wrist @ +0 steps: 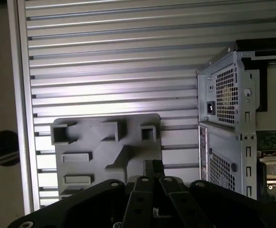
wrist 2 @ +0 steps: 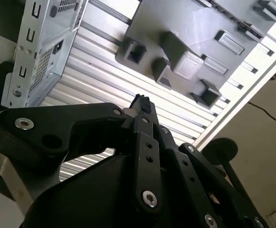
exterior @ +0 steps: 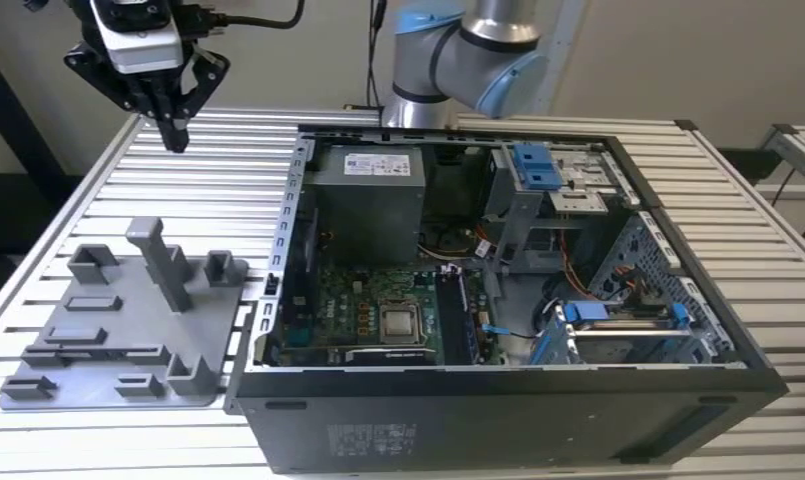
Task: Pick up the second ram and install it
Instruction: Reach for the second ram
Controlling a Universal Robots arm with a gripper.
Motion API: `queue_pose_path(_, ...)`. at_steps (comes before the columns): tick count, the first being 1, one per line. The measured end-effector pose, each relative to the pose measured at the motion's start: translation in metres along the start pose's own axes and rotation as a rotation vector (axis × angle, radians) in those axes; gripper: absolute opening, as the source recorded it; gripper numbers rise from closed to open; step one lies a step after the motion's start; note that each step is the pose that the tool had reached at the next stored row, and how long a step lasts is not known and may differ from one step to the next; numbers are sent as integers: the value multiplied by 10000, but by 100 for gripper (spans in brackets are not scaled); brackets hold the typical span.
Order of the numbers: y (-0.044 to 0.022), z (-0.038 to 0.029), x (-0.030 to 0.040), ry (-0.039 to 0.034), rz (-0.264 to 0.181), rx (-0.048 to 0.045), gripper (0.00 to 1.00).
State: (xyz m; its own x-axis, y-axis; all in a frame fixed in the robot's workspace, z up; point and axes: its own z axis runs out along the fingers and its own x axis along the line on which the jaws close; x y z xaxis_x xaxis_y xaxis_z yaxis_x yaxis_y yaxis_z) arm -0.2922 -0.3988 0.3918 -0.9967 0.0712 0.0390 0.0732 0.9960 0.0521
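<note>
Second ram [exterior: 95, 349]: probably the thin dark strip on edge in the grey fixture tray [exterior: 129, 300], toward 8 o'clock in the exterior view. Gripper [exterior: 175, 138] high at 11 o'clock, well apart from it, fingers [wrist: 149, 170] pressed together on nothing. Likely trouble: coming down closed and striking the strip; clipping the tall post [exterior: 166, 270]; grasping off-centre, so tilting and jamming at the motherboard's black slots [exterior: 453, 315].

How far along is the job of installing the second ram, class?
Done: nothing visibly. In hand: nothing; the tool hangs shut and empty above the slatted table, apart from the grey fixture tray. Left: both the pick-up and the seating on the motherboard in the open case.
</note>
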Motion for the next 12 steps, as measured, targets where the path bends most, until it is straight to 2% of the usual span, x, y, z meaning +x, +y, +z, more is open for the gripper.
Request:
queue_pose_path(5, -16, 8, 215, -14, -2, -1, 11)
queue_pose_path(7, -21, 12, 288, -61, -5, -4, 11)
queue_pose_path(8, -24, 15, 322, -115, -7, -8, 11)
queue_pose_path(9, -26, 18, 351, -197, -13, -14, 11)
queue_pose_path(12, -32, 29, 430, -581, -35, -41, 11)
